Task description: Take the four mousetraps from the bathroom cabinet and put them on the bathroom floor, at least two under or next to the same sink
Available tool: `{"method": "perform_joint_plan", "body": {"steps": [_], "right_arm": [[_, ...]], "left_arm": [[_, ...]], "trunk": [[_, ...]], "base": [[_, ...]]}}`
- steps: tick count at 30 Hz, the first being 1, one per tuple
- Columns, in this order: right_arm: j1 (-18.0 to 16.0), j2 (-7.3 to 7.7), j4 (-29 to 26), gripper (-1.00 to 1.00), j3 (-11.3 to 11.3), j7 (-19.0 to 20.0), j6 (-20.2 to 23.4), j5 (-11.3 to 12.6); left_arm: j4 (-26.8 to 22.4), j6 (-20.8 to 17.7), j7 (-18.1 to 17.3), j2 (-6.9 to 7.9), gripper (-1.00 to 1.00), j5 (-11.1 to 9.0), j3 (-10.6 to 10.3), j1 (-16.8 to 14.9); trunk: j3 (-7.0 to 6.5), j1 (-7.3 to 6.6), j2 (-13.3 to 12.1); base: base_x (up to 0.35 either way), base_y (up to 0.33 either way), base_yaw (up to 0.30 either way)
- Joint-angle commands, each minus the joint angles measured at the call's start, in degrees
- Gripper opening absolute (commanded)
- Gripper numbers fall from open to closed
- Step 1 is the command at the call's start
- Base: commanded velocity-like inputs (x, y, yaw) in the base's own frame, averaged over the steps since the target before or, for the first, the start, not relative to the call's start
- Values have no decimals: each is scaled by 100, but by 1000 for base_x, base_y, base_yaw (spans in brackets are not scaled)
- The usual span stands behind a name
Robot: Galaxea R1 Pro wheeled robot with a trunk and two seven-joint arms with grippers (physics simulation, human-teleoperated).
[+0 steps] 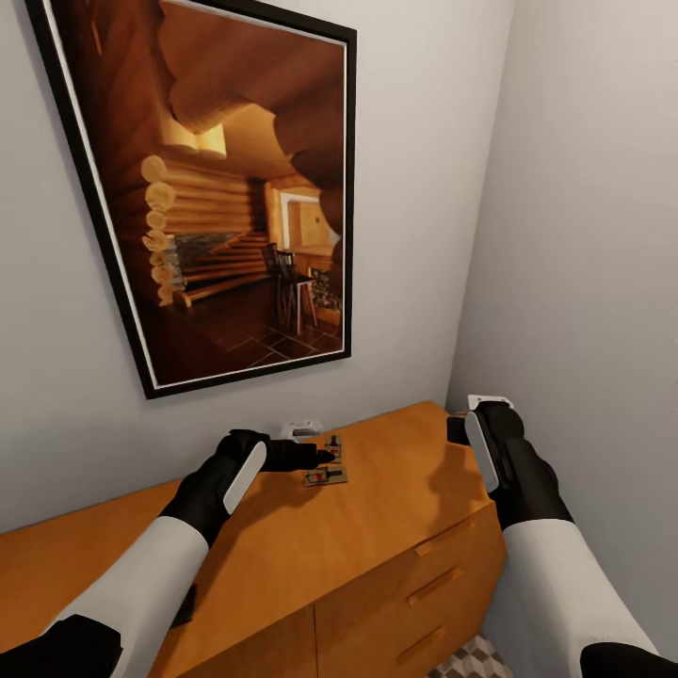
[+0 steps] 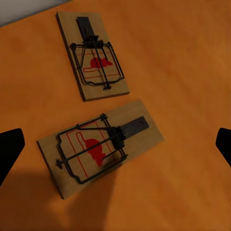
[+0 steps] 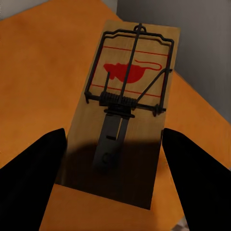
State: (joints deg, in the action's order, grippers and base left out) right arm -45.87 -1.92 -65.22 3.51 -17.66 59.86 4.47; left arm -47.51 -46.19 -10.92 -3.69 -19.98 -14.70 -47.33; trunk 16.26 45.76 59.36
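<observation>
Both sets of jaws stand wide apart, and only the right one holds a mousetrap. From the head view, the left gripper (image 1: pixel 315 459) hovers over the cabinet (image 1: pixel 395 490) top near the middle, its tip just beside two mousetraps (image 1: pixel 326 476) that lie flat, the second at about twelve o'clock from the first, close but apart. In the left wrist view these two (image 2: pixel 101 148) lie between the dark fingertips (image 2: pixel 9 149), angled to one another, each with its black wire spring and red mark upward. The right gripper (image 1: pixel 471 426) hangs at the cabinet's far right corner, about three o'clock from the left one. In its wrist view a third mousetrap (image 3: pixel 126 103) is held lengthwise between the fingers (image 3: pixel 38 163), near the cabinet edge, with the wall just beyond. The small white piece behind the left fingers is part of the gripper. A framed picture (image 1: pixel 226 179) hangs above.

Judging by this, the task is at its start: two traps rest on the cabinet, a third is gripped; a fourth I cannot find. A patch of bathroom floor (image 1: pixel 471 659) shows at six o'clock; it carries no trap.
</observation>
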Motion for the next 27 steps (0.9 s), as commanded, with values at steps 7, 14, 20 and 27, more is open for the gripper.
{"method": "perform_joint_plan", "body": {"steps": [7, 14, 20, 27], "right_arm": [[-2, -59, 72, -100, -43, -32, 14, 59], [-2, -289, 858, -100, -282, -38, -443, 1], [-3, -442, 1200, -100, -621, -28, -816, -1], [-1, -476, 1250, -100, -689, -19, -886, 8]], "left_arm": [[-7, -21, -22, 0, 100, 21, 2, -4], [-12, -21, -16, -4, 100, 21, -2, -4], [-12, -21, -15, -27, 100, 24, -6, -4], [-12, -21, -11, -34, 100, 26, -7, -4]], "trunk": [[8, 1, 5], [8, 1, 5], [8, 1, 5], [8, 1, 5]], "base": [[0, 0, 0], [0, 0, 0], [0, 0, 0], [0, 0, 0]]}}
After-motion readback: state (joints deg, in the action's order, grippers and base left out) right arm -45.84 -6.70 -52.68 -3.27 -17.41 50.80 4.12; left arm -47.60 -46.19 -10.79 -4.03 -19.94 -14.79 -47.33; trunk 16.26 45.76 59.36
